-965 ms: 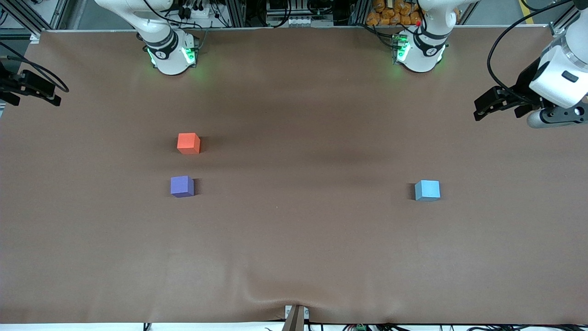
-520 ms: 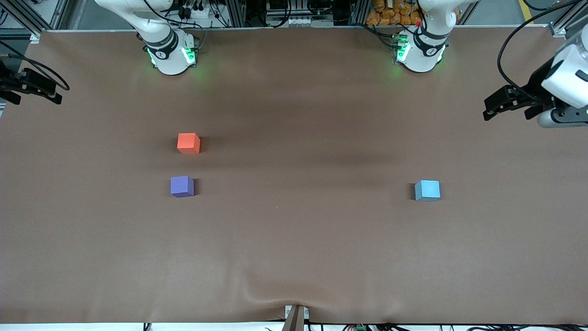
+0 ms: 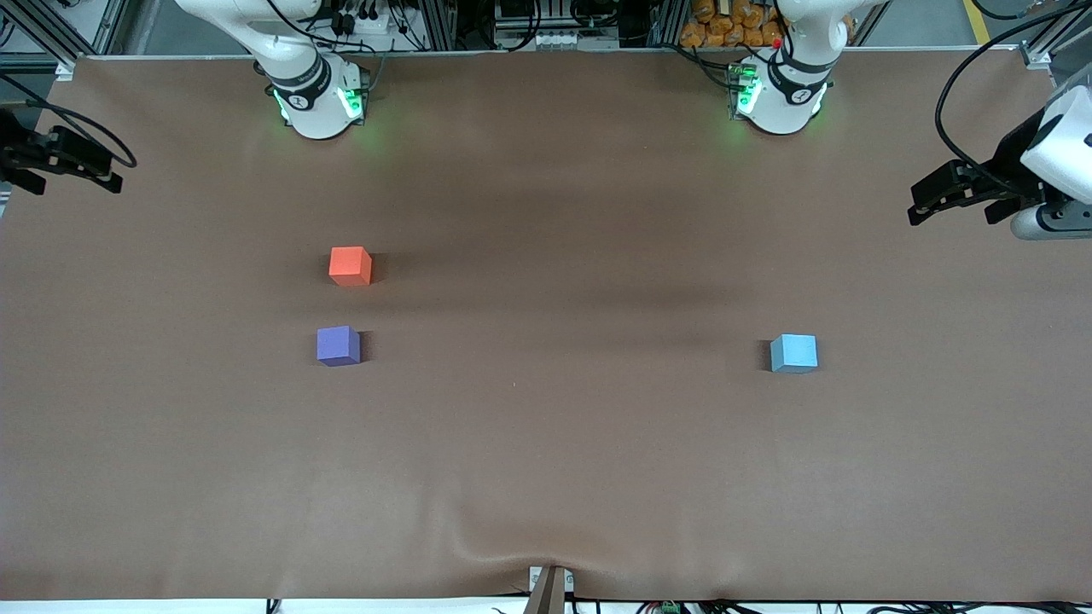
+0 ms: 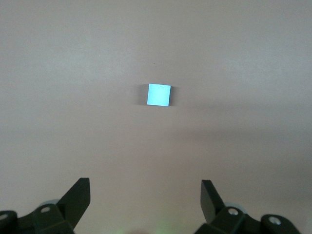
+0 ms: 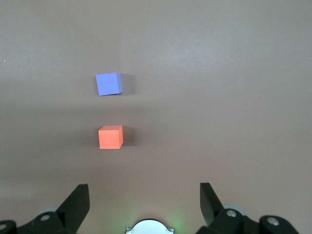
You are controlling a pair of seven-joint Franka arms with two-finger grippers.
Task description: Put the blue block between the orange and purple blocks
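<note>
Blue block (image 3: 793,353) sits on table (image 3: 546,460) toward my left arm's end, well apart from my left gripper (image 3: 930,198), which hangs up high over that end's edge, jaws wide open, nothing btwn them. Orange block (image 3: 350,265) & purple block (image 3: 338,345) sit near each other toward right arm's end, purple nearer front cam. Right gripper (image 5: 144,202) open too, over its table edge. Vs 1 s ago: left gripper pulled slightly outward, right barely moved; blocks unmoved.

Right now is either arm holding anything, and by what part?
Nothing is held. The left tool and right tool are open and empty; the blue block sits untouched on the table.
</note>
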